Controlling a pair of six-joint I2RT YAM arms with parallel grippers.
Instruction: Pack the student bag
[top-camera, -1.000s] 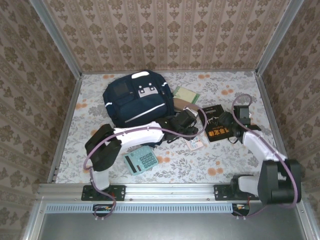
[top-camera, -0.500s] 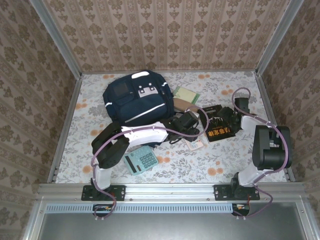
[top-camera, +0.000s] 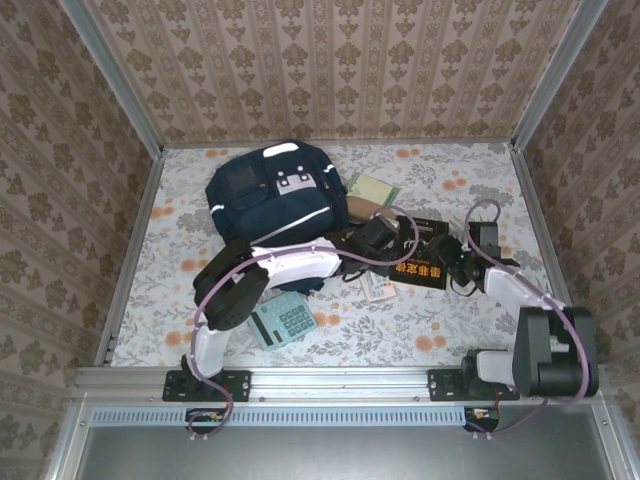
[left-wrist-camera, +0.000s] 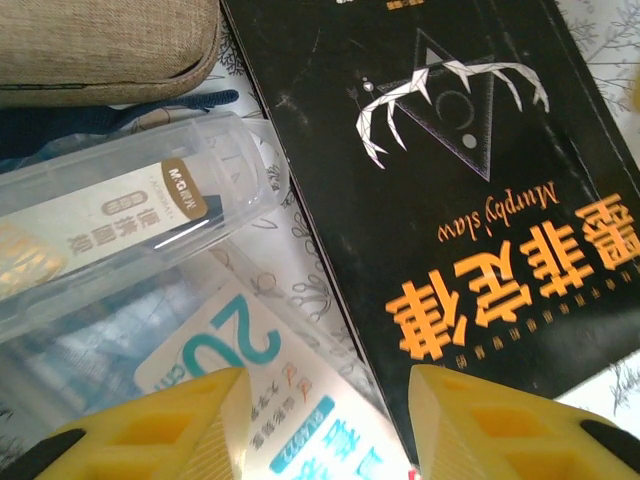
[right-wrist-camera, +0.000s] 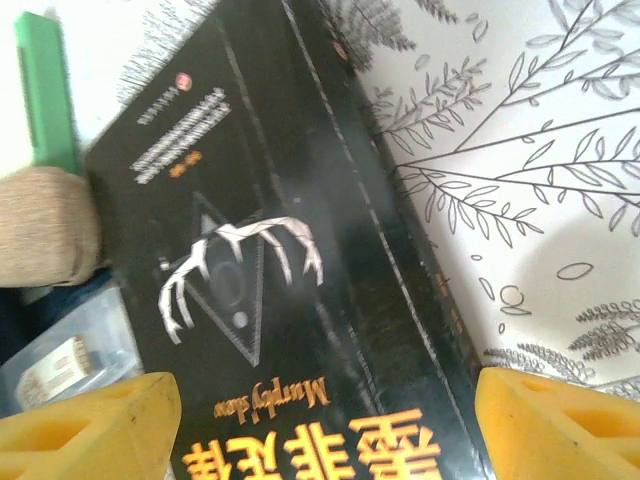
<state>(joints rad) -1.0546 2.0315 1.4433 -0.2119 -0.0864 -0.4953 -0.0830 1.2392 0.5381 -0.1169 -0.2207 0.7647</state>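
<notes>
A grey metal rail (top-camera: 340, 380) edges the near side of the flower-printed white table (top-camera: 400, 320). At 7 o'clock lies a teal plastic calculator (top-camera: 283, 320). At 3 o'clock lies a black book with orange characters (top-camera: 420, 258). The left gripper (left-wrist-camera: 325, 420) and right gripper (right-wrist-camera: 330, 420) hover above it, yellow fingers spread apart and holding nothing. The large navy blue fabric backpack (top-camera: 275, 200) lies at 11 o'clock. Beige damask-papered walls (top-camera: 340, 70) enclose the far side.

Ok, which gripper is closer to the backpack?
Left. The left gripper hovers at the left edge of the black book, just right of the backpack; the right gripper is over the book's right side, further away.
</notes>
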